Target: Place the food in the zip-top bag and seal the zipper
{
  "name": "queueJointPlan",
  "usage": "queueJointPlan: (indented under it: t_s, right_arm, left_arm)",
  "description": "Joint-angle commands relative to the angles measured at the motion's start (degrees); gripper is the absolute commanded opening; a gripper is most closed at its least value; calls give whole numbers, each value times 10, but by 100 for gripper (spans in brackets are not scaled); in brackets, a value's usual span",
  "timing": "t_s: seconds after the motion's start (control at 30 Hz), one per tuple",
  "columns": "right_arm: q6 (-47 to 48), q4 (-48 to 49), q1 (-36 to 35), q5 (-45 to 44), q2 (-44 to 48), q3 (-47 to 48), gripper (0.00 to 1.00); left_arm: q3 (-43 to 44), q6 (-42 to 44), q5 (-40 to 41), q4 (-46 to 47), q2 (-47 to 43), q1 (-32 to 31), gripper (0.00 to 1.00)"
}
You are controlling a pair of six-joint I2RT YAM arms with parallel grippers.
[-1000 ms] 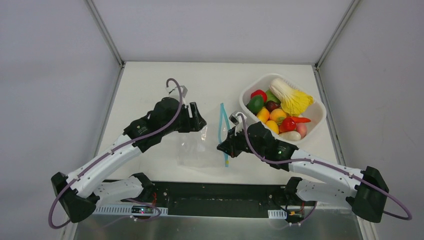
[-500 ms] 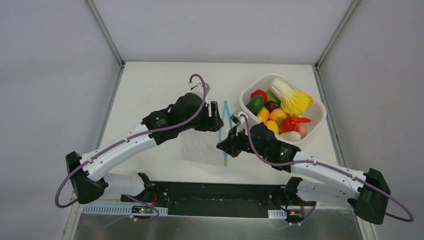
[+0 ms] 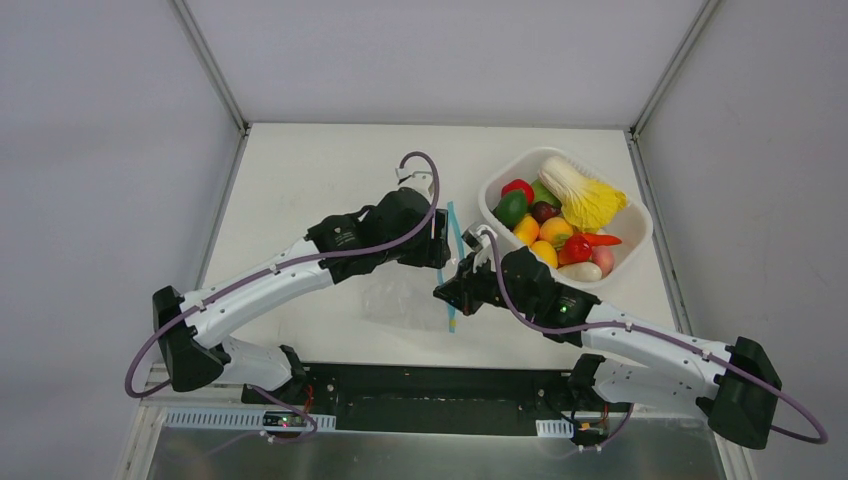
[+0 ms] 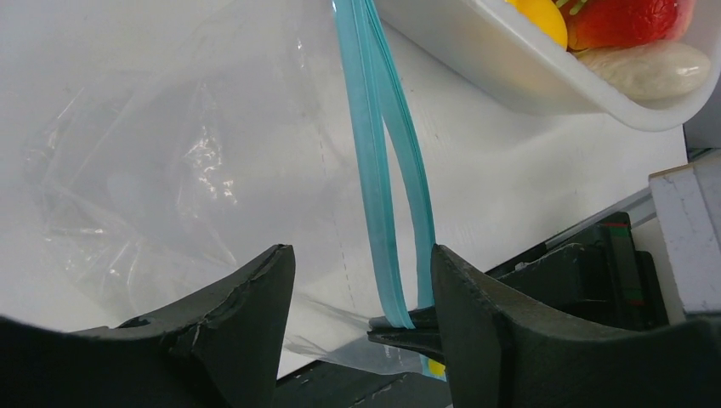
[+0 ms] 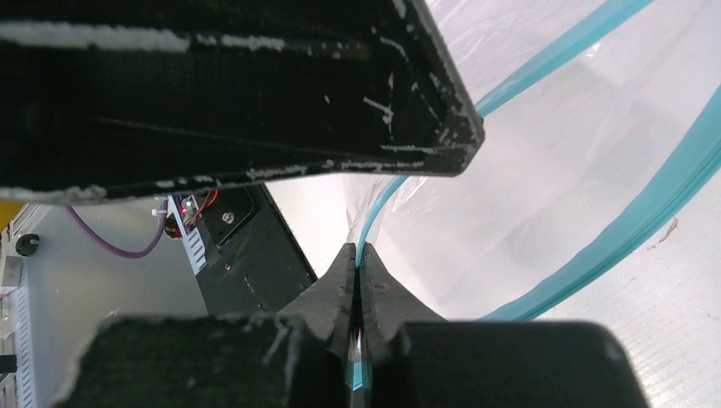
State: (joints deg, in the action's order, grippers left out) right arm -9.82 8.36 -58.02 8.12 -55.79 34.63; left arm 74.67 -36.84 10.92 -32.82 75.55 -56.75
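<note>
One zip-top bag point(image 4: 195, 153), one full tub point(image 4: 476, 59).

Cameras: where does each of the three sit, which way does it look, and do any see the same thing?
Top external: above and behind the arms, looking down on the table; the left arm, right arm, zip-top bag and white tub of food show.
Left wrist: on the left arm, looking down past the open left gripper at the zipper; the tub's rim top right.
Right wrist: on the right arm, close on the right gripper, shut on the zipper.
Shared: both wrist views show the zipper and bag.
</note>
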Motion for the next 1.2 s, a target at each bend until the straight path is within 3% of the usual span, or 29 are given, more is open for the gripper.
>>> queueJointPlan:
  t_s: [0.0, 0.3, 0.67, 0.77, 0.83, 1.03, 1.17]
  right_arm:
    - [-1, 46, -4, -9, 17, -5, 2]
    - [-24, 77, -4, -25, 20, -19, 1]
    - [-50, 92, -4, -24, 12, -24, 3]
    - [-63, 83, -4, -18, 12, -19, 11]
    - [-77, 66, -3, -22, 15, -12, 24]
    - [-107, 7, -3, -64, 60, 2, 48]
    - [-129, -33, 1, -139, 93, 12, 55]
  left_arm:
    - [38, 16, 35, -30, 19, -15, 59]
    - [51, 25, 49, -43, 49, -25, 50]
    - [42, 39, 57, -47, 40, -26, 13]
    - [41, 41, 54, -46, 40, -26, 0]
    - [39, 41, 56, -47, 39, -26, 0]
    - [23, 49, 77, -46, 18, -26, 0]
    - [12, 56, 76, -41, 3, -26, 0]
